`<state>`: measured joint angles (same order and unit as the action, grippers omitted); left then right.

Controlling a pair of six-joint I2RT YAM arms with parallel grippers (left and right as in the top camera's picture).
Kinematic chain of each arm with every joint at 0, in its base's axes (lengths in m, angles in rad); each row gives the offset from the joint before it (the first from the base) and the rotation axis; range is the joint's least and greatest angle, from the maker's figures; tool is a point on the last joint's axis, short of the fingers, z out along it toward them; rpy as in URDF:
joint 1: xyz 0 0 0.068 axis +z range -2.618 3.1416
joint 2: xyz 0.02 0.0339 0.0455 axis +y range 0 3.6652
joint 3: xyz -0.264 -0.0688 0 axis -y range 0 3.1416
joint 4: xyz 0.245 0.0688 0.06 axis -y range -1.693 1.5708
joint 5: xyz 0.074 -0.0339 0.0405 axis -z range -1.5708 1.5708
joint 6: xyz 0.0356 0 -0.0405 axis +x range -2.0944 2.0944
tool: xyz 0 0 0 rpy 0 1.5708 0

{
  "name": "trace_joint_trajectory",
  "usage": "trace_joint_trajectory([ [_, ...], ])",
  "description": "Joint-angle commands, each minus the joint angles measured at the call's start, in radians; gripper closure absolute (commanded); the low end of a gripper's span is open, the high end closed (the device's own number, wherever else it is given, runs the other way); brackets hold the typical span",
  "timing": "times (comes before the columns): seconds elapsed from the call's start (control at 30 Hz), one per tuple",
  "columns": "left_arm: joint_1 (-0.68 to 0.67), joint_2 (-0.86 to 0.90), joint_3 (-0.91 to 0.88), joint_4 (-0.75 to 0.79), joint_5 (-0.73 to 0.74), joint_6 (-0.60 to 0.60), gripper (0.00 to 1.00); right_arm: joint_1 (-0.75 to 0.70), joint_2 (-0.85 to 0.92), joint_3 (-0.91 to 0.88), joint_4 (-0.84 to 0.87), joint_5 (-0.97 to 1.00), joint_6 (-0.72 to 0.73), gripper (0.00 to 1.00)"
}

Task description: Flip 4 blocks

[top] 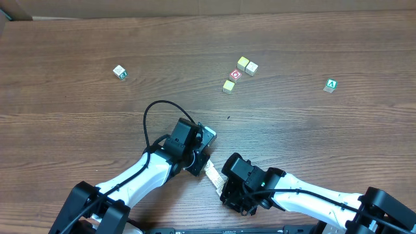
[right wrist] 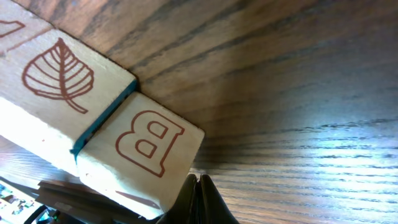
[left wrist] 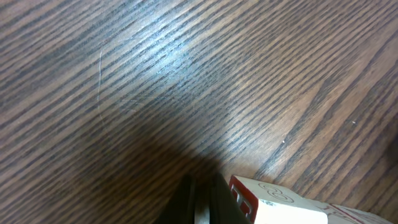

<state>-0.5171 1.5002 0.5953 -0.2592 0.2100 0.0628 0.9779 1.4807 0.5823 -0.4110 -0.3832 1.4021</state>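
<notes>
Pincer and block positions

One block [top: 119,72] sits far left on the counter [top: 78,39]. Left pincer [left wrist: 202,193] and right pincer [right wrist: 199,186] are clenched, empty; a printed cube row [top: 212,174] lies between them. Three blocks [top: 228,86] cluster farther back, beside a red-faced cube [top: 235,75].

Likely a robotics lab; two white arms [top: 140,174], wood-grain table [top: 65,39], scattered blocks [top: 243,63].

White-shelled left arm [top: 140,174] & right arm [top: 312,198], black joints/wrist housings; thin black cable [top: 145,120] loops off left (right's lies flat).
</notes>
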Motion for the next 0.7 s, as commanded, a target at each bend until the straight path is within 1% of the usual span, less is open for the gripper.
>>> trace_joint_trajectory([
  [0.0, -0.006, 0.011, -0.009, -0.009, 0.026, 0.017, 0.96, 0.004, 0.003, 0.014, -0.001, 0.046, 0.004, 0.96],
  [0.4, -0.006, 0.011, -0.009, -0.02, -0.016, 0.019, 0.96, 0.004, -0.027, 0.015, -0.045, 0.095, -0.018, 0.96],
  [0.47, -0.003, 0.011, -0.009, -0.019, -0.036, 0.005, 0.96, 0.004, -0.028, 0.015, -0.048, 0.095, -0.019, 0.96],
  [0.67, 0.04, 0.011, -0.009, -0.023, -0.037, 0.001, 0.96, 0.004, -0.028, 0.015, -0.047, 0.103, -0.023, 0.96],
])
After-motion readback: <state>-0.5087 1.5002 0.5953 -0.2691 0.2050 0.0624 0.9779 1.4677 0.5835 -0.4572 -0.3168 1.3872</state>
